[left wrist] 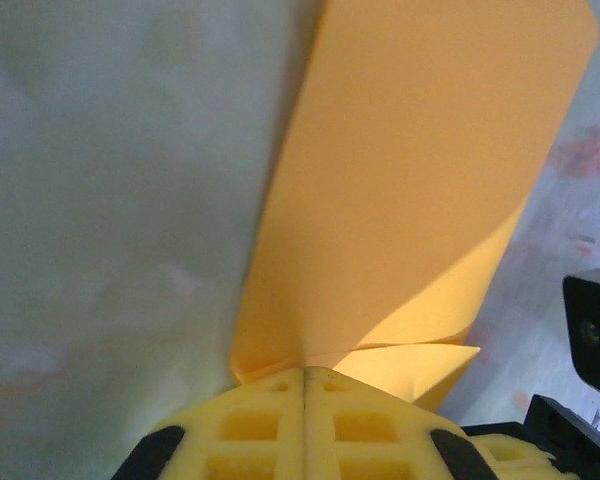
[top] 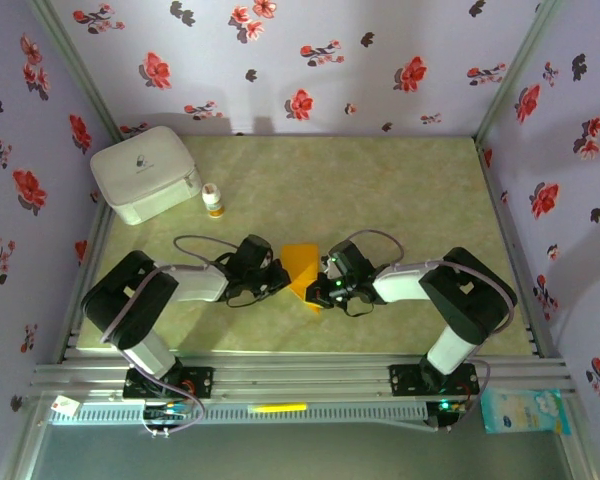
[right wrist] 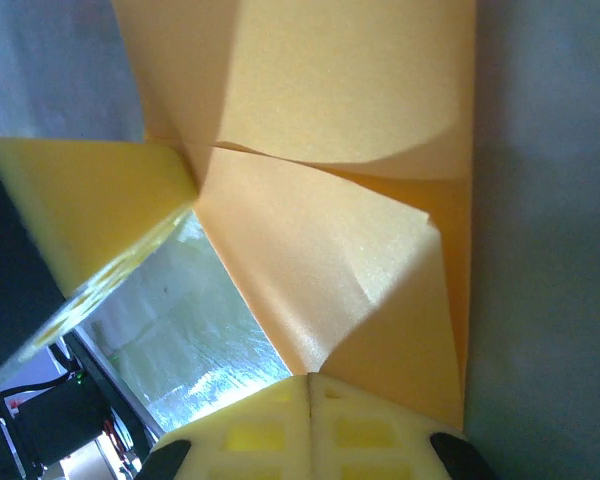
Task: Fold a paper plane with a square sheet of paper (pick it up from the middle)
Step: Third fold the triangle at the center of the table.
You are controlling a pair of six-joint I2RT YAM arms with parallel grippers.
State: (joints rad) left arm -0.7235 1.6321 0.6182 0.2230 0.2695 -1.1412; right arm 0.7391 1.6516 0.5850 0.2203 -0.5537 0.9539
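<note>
The square sheet of paper [top: 302, 266], bright orange and folded into a smaller layered shape, sits at the table's middle front between both grippers. My left gripper [top: 279, 277] is shut on its left side. In the left wrist view the paper [left wrist: 420, 180] fans out from the closed yellow fingertips [left wrist: 305, 374], with a folded flap at lower right. My right gripper [top: 321, 285] is shut on the paper's right lower part. The right wrist view shows overlapping flaps of the paper [right wrist: 320, 230] running into the closed fingertips [right wrist: 310, 378], and a yellow finger of the left gripper [right wrist: 90, 210] touches the paper at left.
A white box [top: 145, 172] stands at the back left, with a small bottle with a white cap and an orange lower part beside it. Flowered walls close in the table [top: 400, 190] on three sides. A metal rail [top: 300, 375] runs along the near edge.
</note>
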